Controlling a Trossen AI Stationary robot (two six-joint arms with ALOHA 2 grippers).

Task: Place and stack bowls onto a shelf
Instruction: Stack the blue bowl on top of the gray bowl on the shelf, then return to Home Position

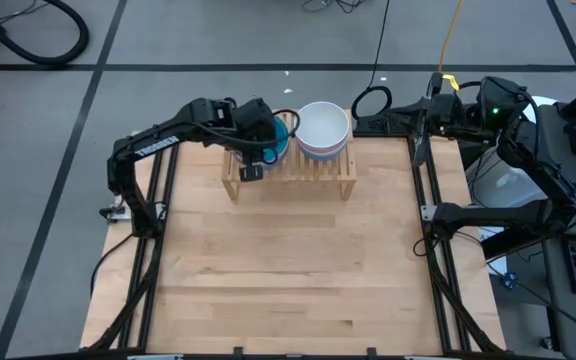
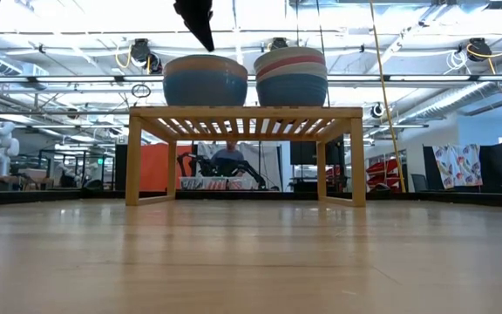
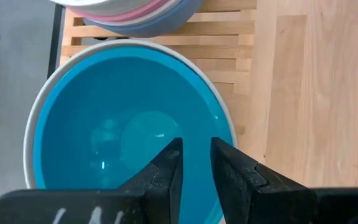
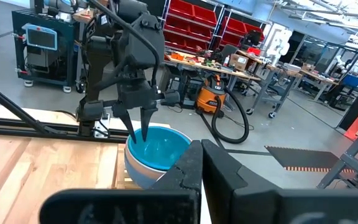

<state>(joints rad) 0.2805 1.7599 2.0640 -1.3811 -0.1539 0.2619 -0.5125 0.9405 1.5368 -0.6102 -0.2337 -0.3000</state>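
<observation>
On the shelf [image 1: 290, 178], left gripper [image 3: 196, 163] hovers released over stacked bowls [image 3: 129, 134].

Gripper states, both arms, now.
Left gripper: open, empty, above the teal-blue bowl.
Right gripper: shut, holding nothing.

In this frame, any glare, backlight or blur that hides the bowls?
Low view: bright ceiling lights backlight the shelf; both bowl stacks stay readable. Left wrist view: small highlights inside the teal bowl, left gripper fingers sharp. High view: even light.
</observation>
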